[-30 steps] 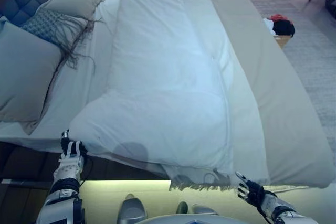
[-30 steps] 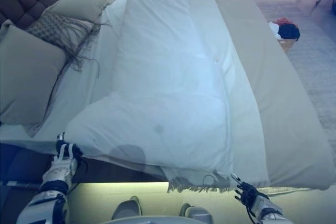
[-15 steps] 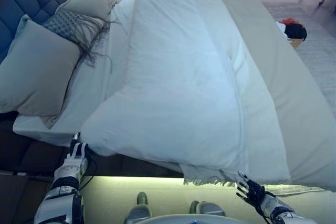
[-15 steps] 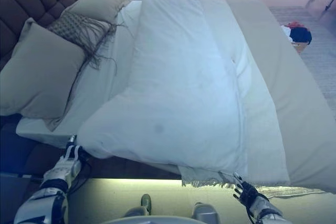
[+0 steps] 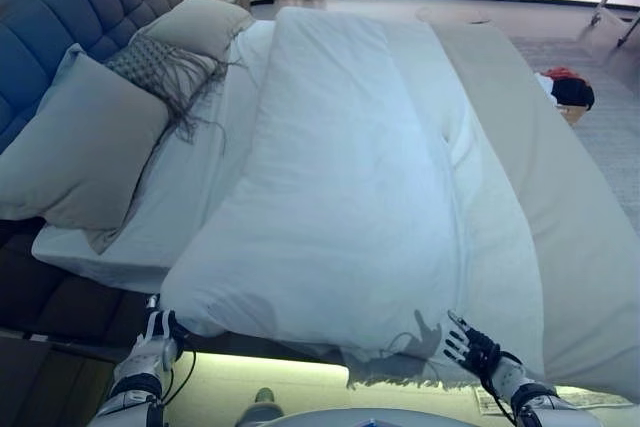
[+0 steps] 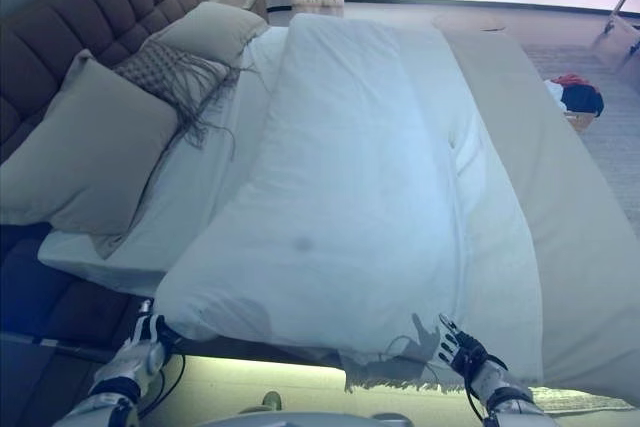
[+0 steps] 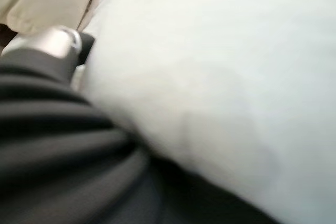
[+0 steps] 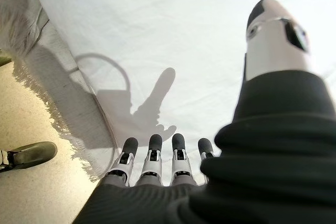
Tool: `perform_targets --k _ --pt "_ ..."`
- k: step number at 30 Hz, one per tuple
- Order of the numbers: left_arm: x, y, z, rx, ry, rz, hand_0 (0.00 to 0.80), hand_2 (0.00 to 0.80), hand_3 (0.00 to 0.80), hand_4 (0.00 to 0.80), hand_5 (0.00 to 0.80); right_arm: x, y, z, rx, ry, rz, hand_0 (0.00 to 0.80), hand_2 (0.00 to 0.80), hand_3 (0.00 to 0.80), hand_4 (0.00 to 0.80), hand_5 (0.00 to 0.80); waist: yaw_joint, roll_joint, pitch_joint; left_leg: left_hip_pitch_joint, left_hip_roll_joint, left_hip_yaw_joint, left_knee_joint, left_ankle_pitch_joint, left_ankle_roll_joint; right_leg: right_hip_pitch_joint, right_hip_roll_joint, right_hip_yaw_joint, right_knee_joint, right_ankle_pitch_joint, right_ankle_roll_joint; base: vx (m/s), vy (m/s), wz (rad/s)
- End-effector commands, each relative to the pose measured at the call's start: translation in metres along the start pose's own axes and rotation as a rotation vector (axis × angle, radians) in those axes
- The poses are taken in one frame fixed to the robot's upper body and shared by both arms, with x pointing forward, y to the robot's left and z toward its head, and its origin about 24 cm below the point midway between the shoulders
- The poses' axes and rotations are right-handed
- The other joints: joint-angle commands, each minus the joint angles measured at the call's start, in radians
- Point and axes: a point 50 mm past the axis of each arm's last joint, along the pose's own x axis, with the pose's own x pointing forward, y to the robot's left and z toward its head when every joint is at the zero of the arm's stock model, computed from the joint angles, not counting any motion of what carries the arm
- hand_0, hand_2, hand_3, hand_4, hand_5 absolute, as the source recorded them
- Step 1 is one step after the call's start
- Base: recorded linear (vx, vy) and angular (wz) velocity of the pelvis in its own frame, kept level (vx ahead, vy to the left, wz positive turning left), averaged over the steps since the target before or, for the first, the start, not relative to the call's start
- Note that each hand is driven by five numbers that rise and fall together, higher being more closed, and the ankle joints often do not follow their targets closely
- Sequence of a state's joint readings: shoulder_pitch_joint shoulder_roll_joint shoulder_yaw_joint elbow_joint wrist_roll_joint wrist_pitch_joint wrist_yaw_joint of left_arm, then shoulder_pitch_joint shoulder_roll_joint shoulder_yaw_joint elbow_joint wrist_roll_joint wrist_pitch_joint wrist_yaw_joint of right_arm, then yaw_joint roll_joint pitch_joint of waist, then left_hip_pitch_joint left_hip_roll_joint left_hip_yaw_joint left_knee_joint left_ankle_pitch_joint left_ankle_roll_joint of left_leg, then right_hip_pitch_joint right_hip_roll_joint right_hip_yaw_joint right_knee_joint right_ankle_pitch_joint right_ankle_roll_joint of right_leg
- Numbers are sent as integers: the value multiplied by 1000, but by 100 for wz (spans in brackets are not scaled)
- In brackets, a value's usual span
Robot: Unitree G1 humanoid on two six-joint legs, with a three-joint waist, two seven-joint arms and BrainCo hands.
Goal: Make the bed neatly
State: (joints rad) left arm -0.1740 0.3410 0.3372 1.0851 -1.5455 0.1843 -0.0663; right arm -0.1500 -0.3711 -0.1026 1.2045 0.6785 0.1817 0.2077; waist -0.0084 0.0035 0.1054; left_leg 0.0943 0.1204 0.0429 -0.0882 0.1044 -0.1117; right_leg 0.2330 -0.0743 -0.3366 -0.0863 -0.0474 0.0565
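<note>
A white duvet point(image 5: 340, 177) lies in a long fold down the middle of the bed, and its near-left corner bulges over the bed's edge. A beige blanket point(image 5: 545, 197) covers the bed's right side, and the fringed hem point(image 5: 400, 375) of a grey throw hangs at the near edge. My left hand point(image 5: 152, 342) is right below the duvet's near-left corner; in the left wrist view the duvet point(image 7: 220, 77) presses against the hand point(image 7: 50, 43). My right hand point(image 5: 468, 345) hovers open over the duvet's near edge, its fingers point(image 8: 152, 153) straight above the cloth and holding nothing.
A large grey pillow point(image 5: 85, 152), a fringed cushion point(image 5: 150, 59) and a second pillow point(image 5: 205, 22) lie at the left by the tufted headboard point(image 5: 90, 7). A basket of clothes point(image 5: 568, 92) stands on the floor at the far right.
The camera has moved, showing more of the headboard. My right hand has moved from the bed's edge to over the duvet's near edge. The left hand stays under the corner.
</note>
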Motion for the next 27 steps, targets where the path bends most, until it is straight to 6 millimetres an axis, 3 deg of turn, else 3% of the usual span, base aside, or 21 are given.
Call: perform_targets --k 1,5,11,17,22,25,27 --pt "-30 -24 112 -89 -481 -173 800 800 800 800 800 -5 -21 -4 2 16 -62 0 0 0 0 0 123 3 -45 32 -59 -9 26 -93 59 -66 -138 55 27 98 56 -25 100 3" --pt "-19 -25 83 -43 -385 -191 800 800 800 800 800 -5 -18 4 -37 -6 -50 0 0 0 0 0 121 -3 -9 9 -63 -9 70 -112 65 -88 -147 52 77 77 50 -56 119 8" --pt "-5 -50 56 -28 -306 -237 800 800 800 800 800 -3 -4 30 -61 -91 -25 0 0 0 0 0 123 -13 71 -76 -73 0 163 -141 70 -153 -160 77 115 79 53 -169 123 3" --pt "-6 -57 67 23 -306 -234 800 800 800 800 800 -2 0 22 -58 -90 11 0 0 0 0 0 120 -43 96 -65 -70 24 212 -187 80 -123 -168 123 65 120 92 37 85 2" --pt "-6 -68 68 54 -295 -251 800 800 800 800 800 -1 4 15 -20 -107 37 0 0 0 0 0 105 -64 119 -75 -90 30 255 -225 105 -127 -181 170 81 126 123 -8 90 11" --pt "-5 -90 67 61 -299 -300 800 800 800 800 800 1 18 17 -18 -128 86 0 0 0 0 0 86 -68 168 -112 -94 16 314 -246 122 -216 -109 174 276 21 89 -146 125 15" --pt "-5 -108 66 43 -314 -341 800 800 800 800 800 2 28 18 -29 -133 128 0 0 0 0 0 71 -76 213 -160 -103 -1 381 -269 132 -310 -20 173 435 -67 46 -184 94 21"
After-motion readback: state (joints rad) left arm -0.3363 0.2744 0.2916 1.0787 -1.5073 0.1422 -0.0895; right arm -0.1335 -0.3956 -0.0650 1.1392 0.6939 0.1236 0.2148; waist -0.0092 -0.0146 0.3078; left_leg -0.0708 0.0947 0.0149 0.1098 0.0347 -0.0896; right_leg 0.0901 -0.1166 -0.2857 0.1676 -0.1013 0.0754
